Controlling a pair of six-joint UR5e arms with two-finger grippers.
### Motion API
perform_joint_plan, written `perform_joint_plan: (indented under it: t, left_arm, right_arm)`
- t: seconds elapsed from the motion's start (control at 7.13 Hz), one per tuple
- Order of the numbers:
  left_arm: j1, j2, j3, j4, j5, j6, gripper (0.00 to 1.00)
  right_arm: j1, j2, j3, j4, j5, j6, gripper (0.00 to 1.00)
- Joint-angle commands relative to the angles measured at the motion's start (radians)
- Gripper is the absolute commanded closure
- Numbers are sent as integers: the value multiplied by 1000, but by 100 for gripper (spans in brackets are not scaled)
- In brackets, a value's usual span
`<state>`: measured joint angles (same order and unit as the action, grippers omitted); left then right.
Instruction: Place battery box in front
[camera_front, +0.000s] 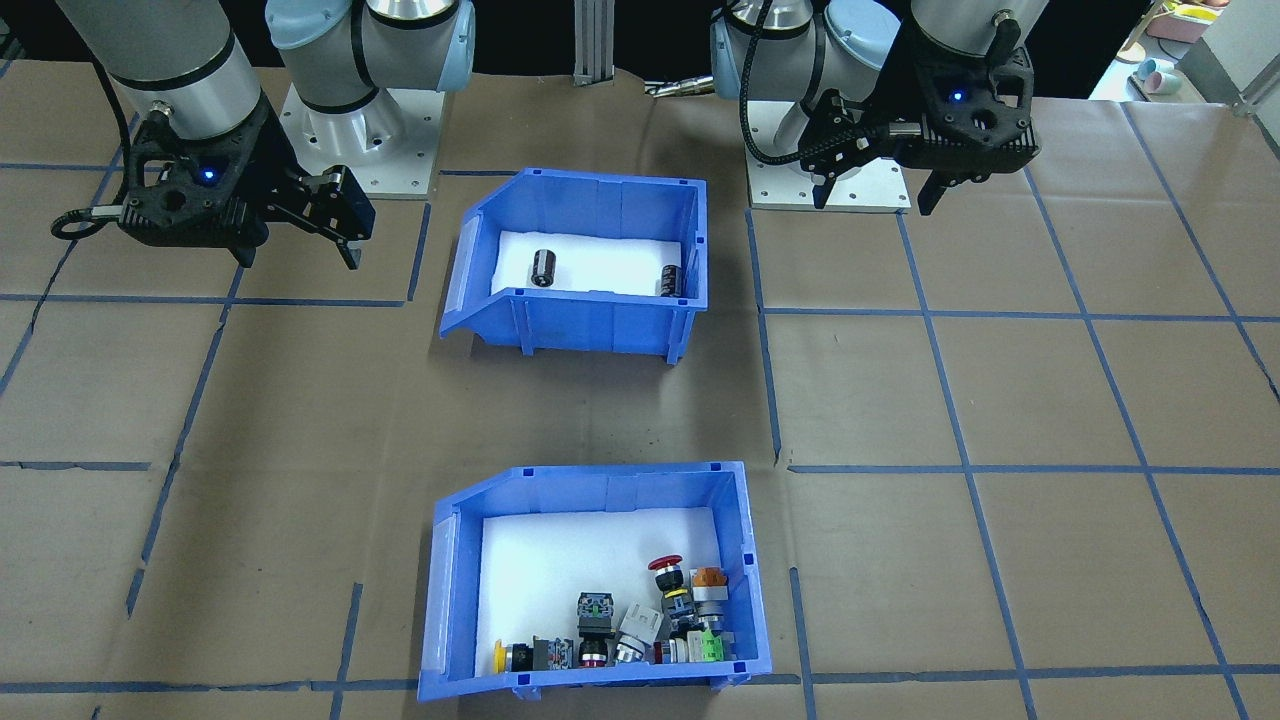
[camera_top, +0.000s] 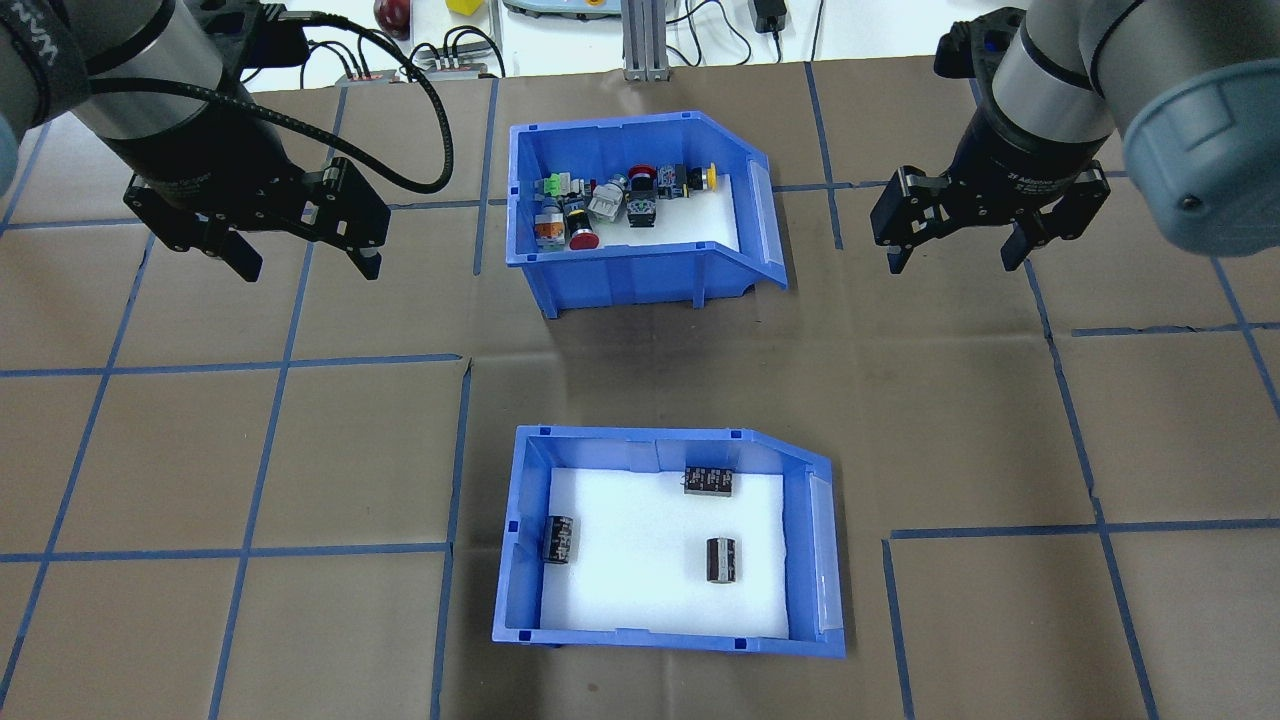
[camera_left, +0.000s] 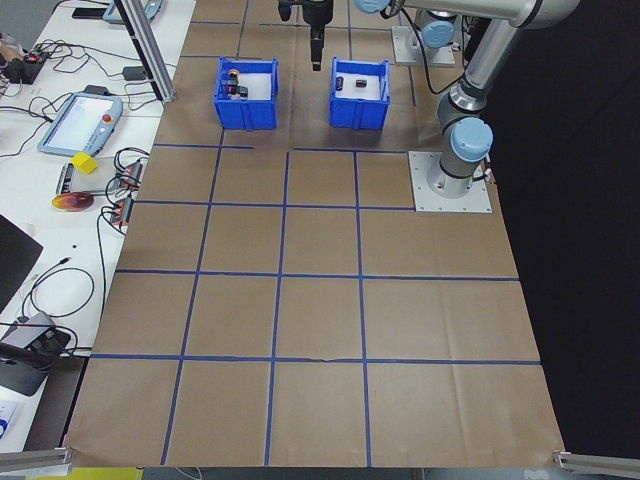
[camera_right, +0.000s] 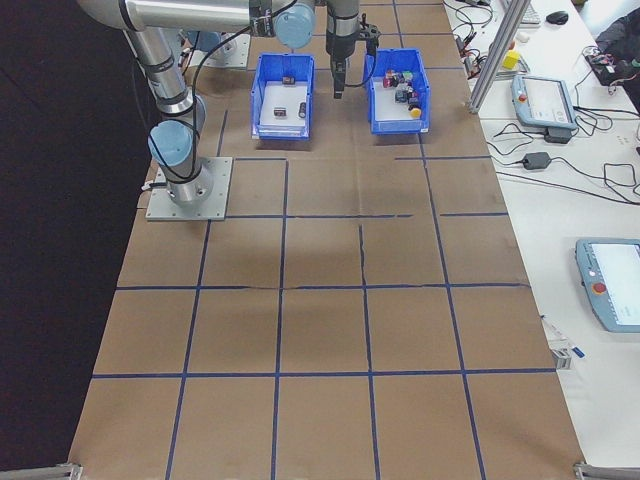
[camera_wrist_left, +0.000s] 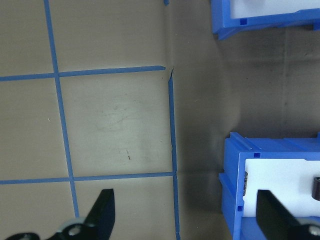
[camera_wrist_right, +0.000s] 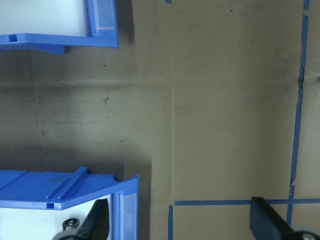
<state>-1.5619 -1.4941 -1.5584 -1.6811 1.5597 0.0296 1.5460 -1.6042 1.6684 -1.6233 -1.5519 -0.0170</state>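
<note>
The battery box (camera_top: 520, 540) is a blue bin with a white foam liner and three dark cylindrical cells, standing on the robot's side of the table; it is the upper bin in the front-facing view (camera_front: 600, 325). My left gripper (camera_top: 300, 265) hangs open above the paper to the left of the bins, holding nothing. My right gripper (camera_top: 955, 260) hangs open to their right, also holding nothing. A corner of the battery box (camera_wrist_left: 235, 200) shows at the lower right of the left wrist view and at the lower left of the right wrist view (camera_wrist_right: 60, 190).
A second blue bin (camera_top: 640, 275), holding colourful push-buttons and switches, stands on the far side of the table in line with the battery box. Brown paper with a blue tape grid (camera_top: 290, 360) covers the table. Cables and devices lie beyond the far edge.
</note>
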Motion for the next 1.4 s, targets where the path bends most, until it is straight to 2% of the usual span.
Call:
perform_joint_plan:
  t: [0.0,0.56,0.84,0.98,1.26]
  left_arm:
    - [0,-8,-5,-9,-1,-31,1]
    - [0,-24,-28,1,5,-24,1]
    - [2,-26,-23,14,2,-52,1]
    - [2,-18,-29,70,6,-127,1]
    - [0,-6,-55,86,0,-399,1]
  right_arm:
    - [-3,6,-2,0,-2,-9,0]
    - [-1,7,-9,0,-16,-9,0]
    - [-1,45,-18,-7,-14,-11,0]
    - [-1,64,-33,-19,-16,-14,0]
    - [0,108,-71,-26,-13,-181,0]
